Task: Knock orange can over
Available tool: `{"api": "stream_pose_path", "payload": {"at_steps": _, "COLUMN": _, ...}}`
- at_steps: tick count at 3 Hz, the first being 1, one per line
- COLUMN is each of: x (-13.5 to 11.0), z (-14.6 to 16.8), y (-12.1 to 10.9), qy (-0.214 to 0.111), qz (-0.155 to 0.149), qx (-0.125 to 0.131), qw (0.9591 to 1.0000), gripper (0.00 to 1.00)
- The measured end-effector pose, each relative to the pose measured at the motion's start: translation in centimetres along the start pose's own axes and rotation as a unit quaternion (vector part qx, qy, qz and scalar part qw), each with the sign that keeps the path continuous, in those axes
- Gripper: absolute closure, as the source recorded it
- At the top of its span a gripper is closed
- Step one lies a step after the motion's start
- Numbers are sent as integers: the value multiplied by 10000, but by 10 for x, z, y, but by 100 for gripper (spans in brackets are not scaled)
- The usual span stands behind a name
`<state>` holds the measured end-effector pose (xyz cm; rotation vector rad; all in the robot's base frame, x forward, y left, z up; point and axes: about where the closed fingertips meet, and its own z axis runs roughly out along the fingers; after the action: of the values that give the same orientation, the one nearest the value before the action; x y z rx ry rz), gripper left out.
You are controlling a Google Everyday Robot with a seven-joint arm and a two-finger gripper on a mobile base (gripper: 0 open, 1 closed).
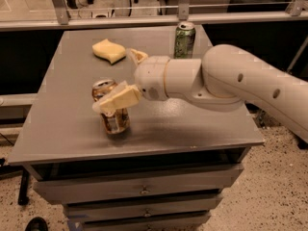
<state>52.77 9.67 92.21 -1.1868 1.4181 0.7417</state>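
The orange can [113,118] is tipping over on the grey table [192,124], near its front left. My gripper [113,80] is open, with the can between its fingers. The near cream finger [118,98] lies across the front of the can's upper part. The far finger [136,56] sits behind and to the right of the can. The white arm [231,78] reaches in from the right. The can's top rim shows just above the near finger.
A green can [184,40] stands upright at the table's back right, just behind the arm. A yellow sponge [109,50] lies at the back left. The table has drawers [144,189] below, and a glass rail [144,18] runs behind it.
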Motion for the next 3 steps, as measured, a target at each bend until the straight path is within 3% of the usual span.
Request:
{"api": "stream_pose_path", "payload": {"at_steps": 1, "x": -10, "z": 34, "y": -28, "qy": -90, "qz": 31, "qx": 216, "qw": 9997, "gripper": 0}}
{"api": "stream_pose_path", "payload": {"at_steps": 2, "x": -5, "z": 49, "y": -48, "qy": -129, "qz": 106, "qx": 490, "qw": 9987, "gripper": 0}}
{"api": "stream_pose_path", "payload": {"at_steps": 3, "x": 5, "z": 40, "y": -38, "qy": -114, "qz": 149, "qx": 550, "qw": 9983, "gripper": 0}}
